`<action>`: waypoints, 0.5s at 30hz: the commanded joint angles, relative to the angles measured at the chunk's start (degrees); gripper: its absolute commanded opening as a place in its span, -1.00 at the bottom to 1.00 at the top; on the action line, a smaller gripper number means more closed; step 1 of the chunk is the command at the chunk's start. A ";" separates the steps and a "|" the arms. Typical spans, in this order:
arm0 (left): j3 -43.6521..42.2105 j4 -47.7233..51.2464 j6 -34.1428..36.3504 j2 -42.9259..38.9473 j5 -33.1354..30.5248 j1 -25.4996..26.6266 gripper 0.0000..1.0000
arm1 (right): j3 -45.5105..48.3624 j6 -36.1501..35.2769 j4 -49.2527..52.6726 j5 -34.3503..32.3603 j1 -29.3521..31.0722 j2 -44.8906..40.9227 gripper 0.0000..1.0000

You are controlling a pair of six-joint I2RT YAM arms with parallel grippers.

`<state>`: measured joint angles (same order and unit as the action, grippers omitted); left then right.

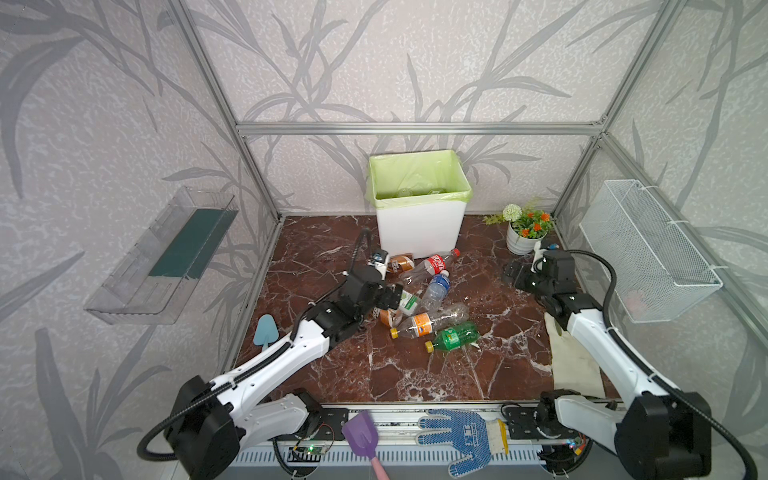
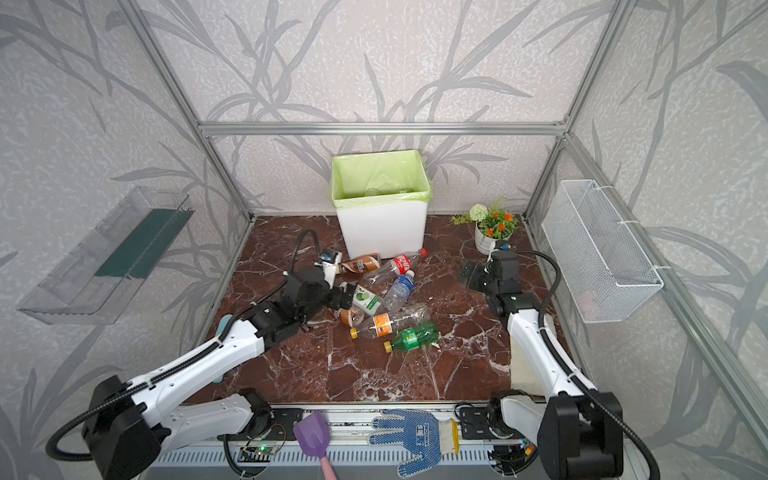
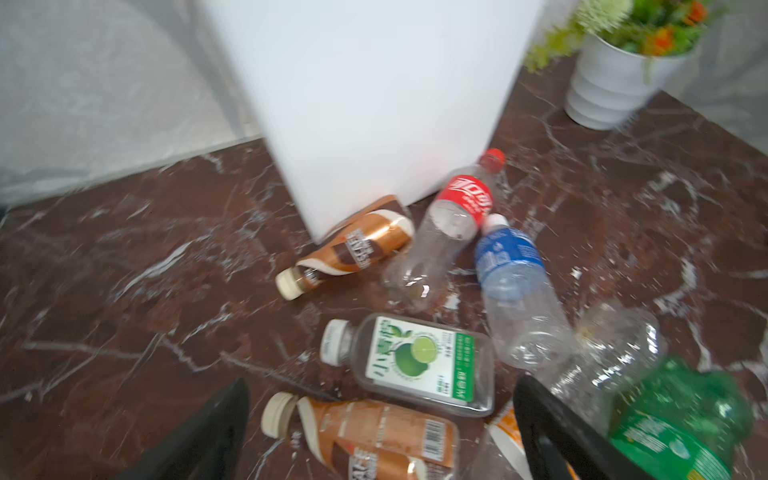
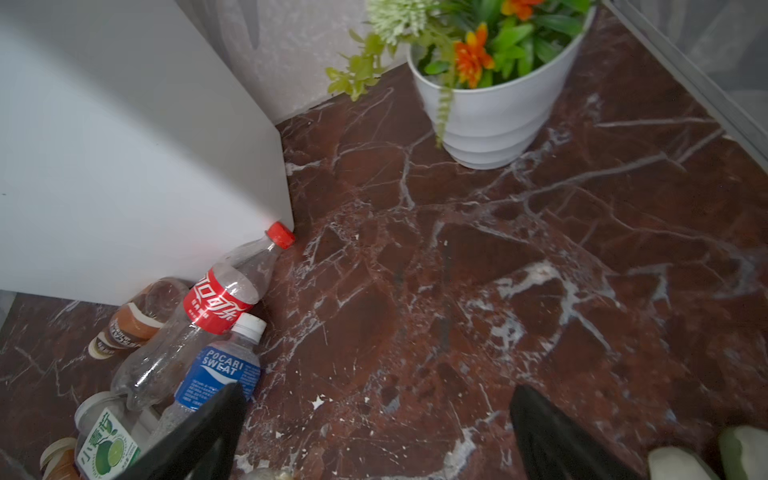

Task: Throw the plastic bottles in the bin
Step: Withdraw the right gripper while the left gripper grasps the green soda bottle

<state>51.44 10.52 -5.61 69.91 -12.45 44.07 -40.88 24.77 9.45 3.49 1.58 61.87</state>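
Bottles [image 1: 436,291] lie in a loose heap on the marble [image 1: 415,374], right in front of the bin [image 1: 419,232], which stands against the back wall. Your left arm [image 1: 284,355] stretches in low from the near left corner, and the left gripper [image 1: 390,298] hangs over the heap's left edge. Its jaws stand wide apart and grip nothing. In the left wrist view the fingers [image 3: 208,432] straddle a brown coffee bottle [image 3: 374,436], with the lime bottle [image 3: 419,365] just beyond.

Your right arm [image 1: 602,345] runs up the right side, and the right gripper [image 1: 514,274] points toward the heap over bare marble, near the flower pot [image 1: 521,243]. Its jaws too are spread wide and empty.

Now the trouble spots. In both top views the left gripper covers most of that coffee bottle. The left wrist view is smeared, and a finger blocks most of the orange-label bottle [image 3: 505,432]. Both wrist views cut off the bin's top. Something clear sits low inside the liner [image 2: 378,174], but you cannot tell what it is. A pale thing [image 4: 681,463] is clipped at the corner of the right wrist view.
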 commanded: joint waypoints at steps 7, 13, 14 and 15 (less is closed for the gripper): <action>30.98 29.86 11.36 34.24 3.66 18.88 0.75 | 8.13 4.12 -2.68 2.08 -7.34 -7.81 0.98; 39.06 36.00 12.55 42.67 4.43 22.33 0.69 | 8.71 5.14 -3.78 4.43 -9.16 -6.55 0.98; 39.76 37.10 12.28 43.51 4.45 22.29 0.68 | 8.88 5.34 -4.06 4.72 -9.28 -6.27 0.98; 40.47 38.08 11.91 44.53 4.06 22.28 0.66 | 9.05 5.69 -4.47 5.10 -9.46 -5.91 0.98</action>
<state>88.99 41.41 4.99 113.16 -8.64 66.54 -32.58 29.21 7.09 6.81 -7.40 55.35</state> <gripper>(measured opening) 0.838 0.991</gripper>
